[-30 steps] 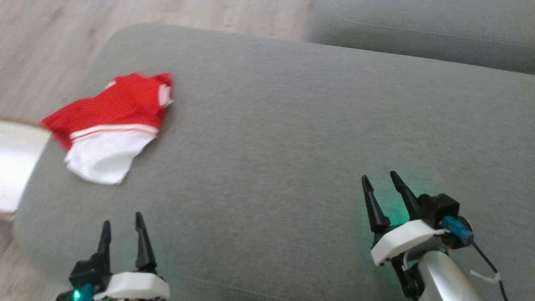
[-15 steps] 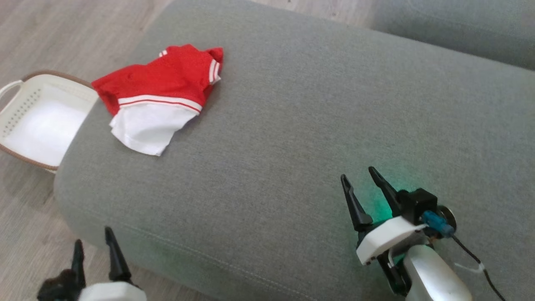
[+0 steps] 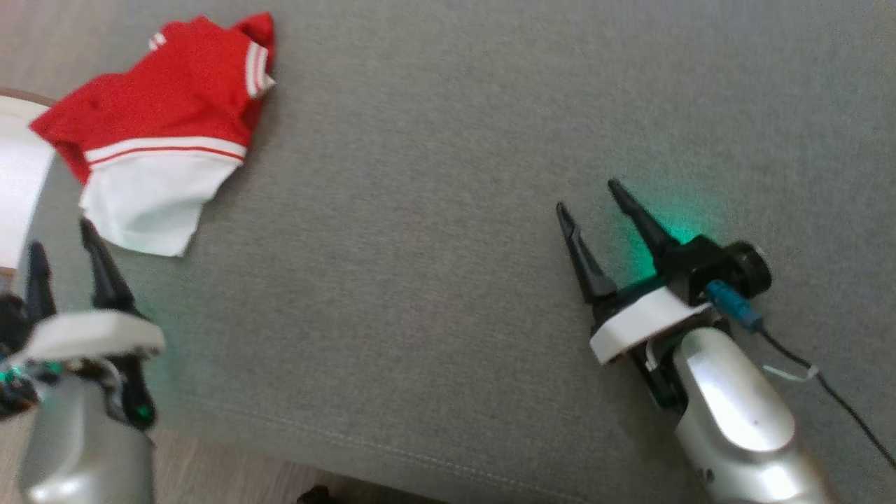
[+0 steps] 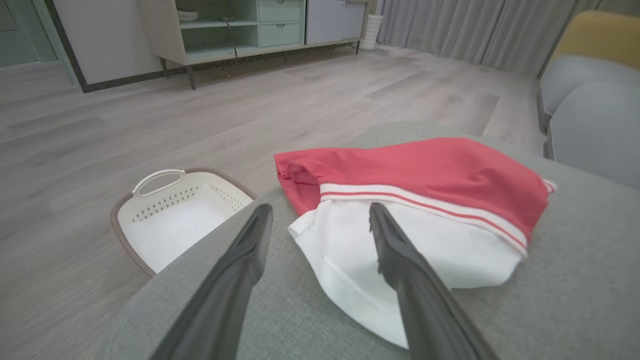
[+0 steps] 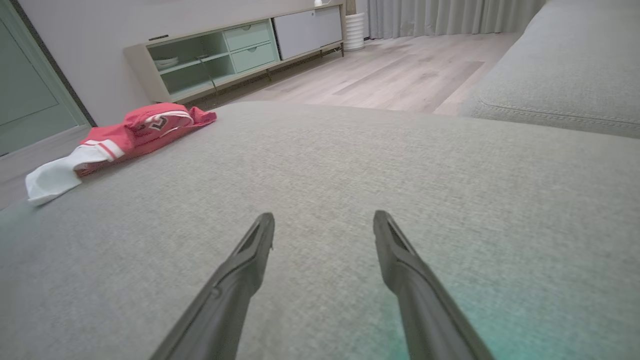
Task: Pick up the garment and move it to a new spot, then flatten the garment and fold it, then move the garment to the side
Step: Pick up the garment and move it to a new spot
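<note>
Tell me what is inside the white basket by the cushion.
The basket shows just its bare white floor and perforated walls. Its near corner is hidden behind the grey cushion, so that part cannot be checked.

1. The right gripper point(image 3: 586, 195) has two long, tapering black fingers set on a white collar point(image 3: 640, 322).
2. Behind it are a glossy silver forearm point(image 3: 735, 413), a blue connector point(image 3: 731, 308) and a thin black cable point(image 3: 840, 413).
3. The left gripper point(image 3: 59, 234) matches it: black fingers, white collar, silver forearm.

The red-and-white garment point(image 3: 150, 133) lies on the grey cushion point(image 3: 434, 294) just beside the spread left claw point(image 3: 60, 234).
</note>
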